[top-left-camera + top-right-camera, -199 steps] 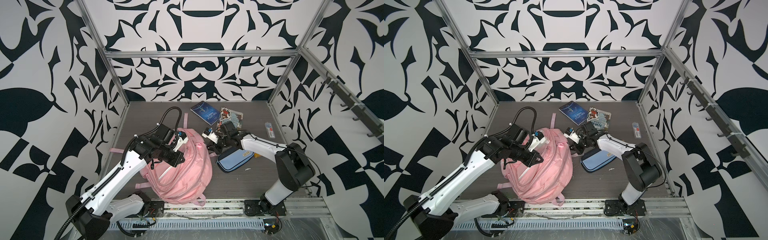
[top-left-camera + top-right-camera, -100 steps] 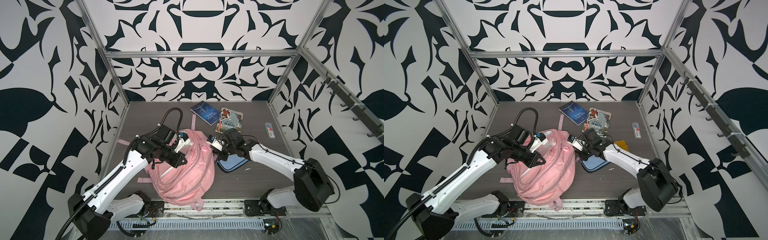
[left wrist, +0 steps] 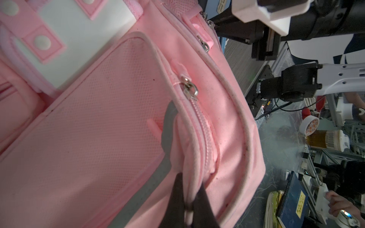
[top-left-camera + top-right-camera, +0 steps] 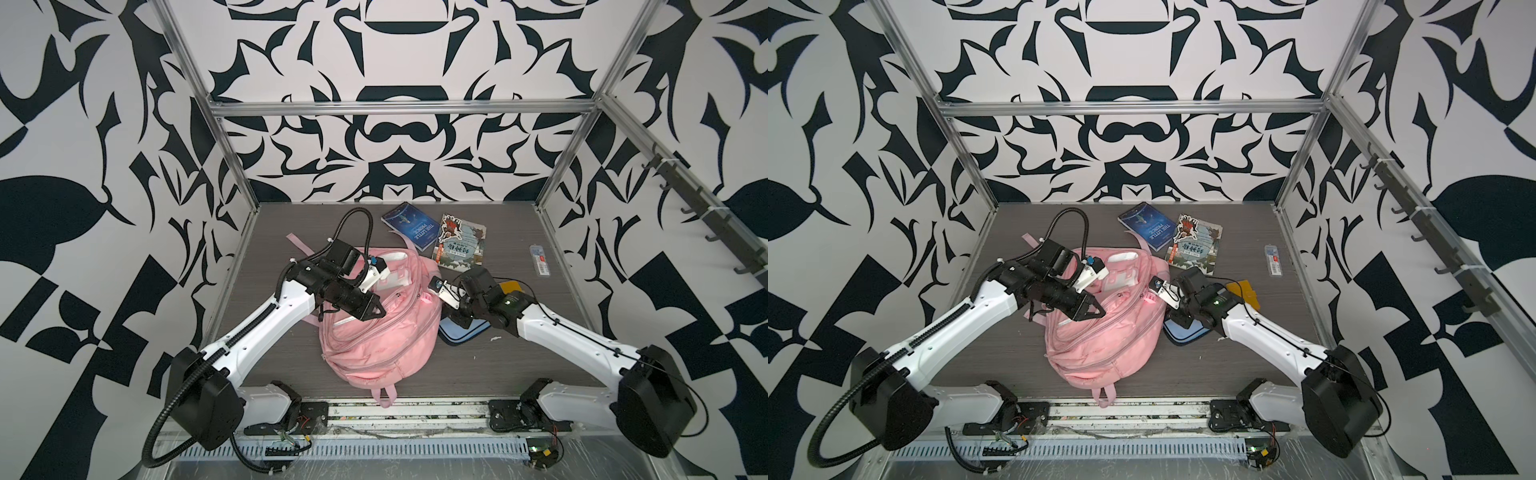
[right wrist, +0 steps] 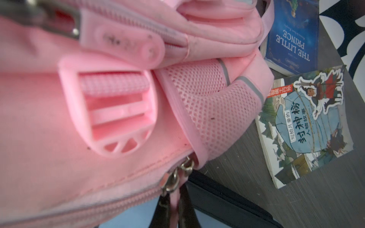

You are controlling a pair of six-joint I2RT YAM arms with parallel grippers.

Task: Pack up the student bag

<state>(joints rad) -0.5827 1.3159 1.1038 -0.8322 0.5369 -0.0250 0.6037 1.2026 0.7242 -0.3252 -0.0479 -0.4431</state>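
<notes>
Although both arms are at the student bag (image 4: 374, 332), which lies flat in the middle of the tabletop (image 4: 498, 374) in both top views, the packing looks barely begun. The blue book (image 4: 409, 226) and the illustrated book (image 4: 459, 245) lie just above the bag in the frame. The pencil case (image 4: 463, 334) shows just beside its right edge, partly hidden by the right arm, and a small flat packet (image 4: 539, 259) sits well apart at the right. No compartment shows as open, so I judge that unzipping comes first and every item has yet to go in. The left tool (image 3: 190, 199) is pressed together, pinching a fold of the piped seam beside the front pocket's closed zip. The right tool (image 5: 173, 209) is likewise pressed together, nipping a pink pull tab that hangs from paired metal sliders at the end of a zip.
</notes>
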